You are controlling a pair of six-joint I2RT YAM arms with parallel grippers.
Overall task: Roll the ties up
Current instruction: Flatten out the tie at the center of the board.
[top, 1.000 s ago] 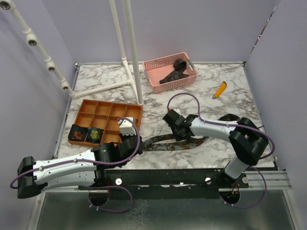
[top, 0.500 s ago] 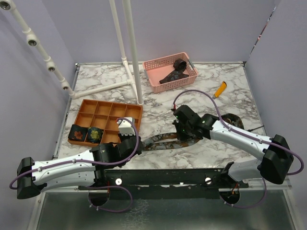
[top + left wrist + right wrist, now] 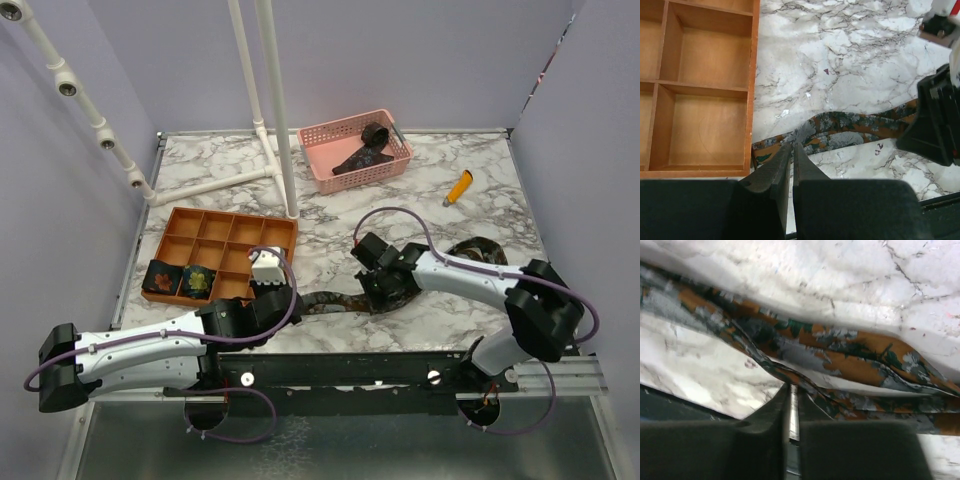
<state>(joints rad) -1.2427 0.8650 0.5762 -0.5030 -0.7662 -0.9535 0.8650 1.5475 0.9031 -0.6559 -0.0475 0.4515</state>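
A long unrolled tie (image 3: 335,300), dark with rust and grey-green flowers, lies across the front of the marble table and runs right to a heap (image 3: 478,247). My left gripper (image 3: 287,300) is shut above its left end beside the orange tray; the left wrist view shows my gripper (image 3: 792,145) with its tips closed above the tie (image 3: 850,131). My right gripper (image 3: 378,290) is shut on a fold at the tie's middle; the right wrist view shows my gripper (image 3: 791,386) pinching the tie's (image 3: 850,360) edge. Two rolled ties (image 3: 160,278) (image 3: 198,282) sit in the tray.
The orange compartment tray (image 3: 230,228) stands at the left, its wall (image 3: 754,75) close to my left fingers. A pink basket (image 3: 340,132) at the back holds a dark tie (image 3: 365,150). An orange-handled tool (image 3: 458,187) lies at the back right. White pipe posts (image 3: 280,120) stand behind.
My right gripper has swung over the tie and come nearer at its middle. The tie's visible stretch has shortened and bunched. My left gripper has barely shifted.
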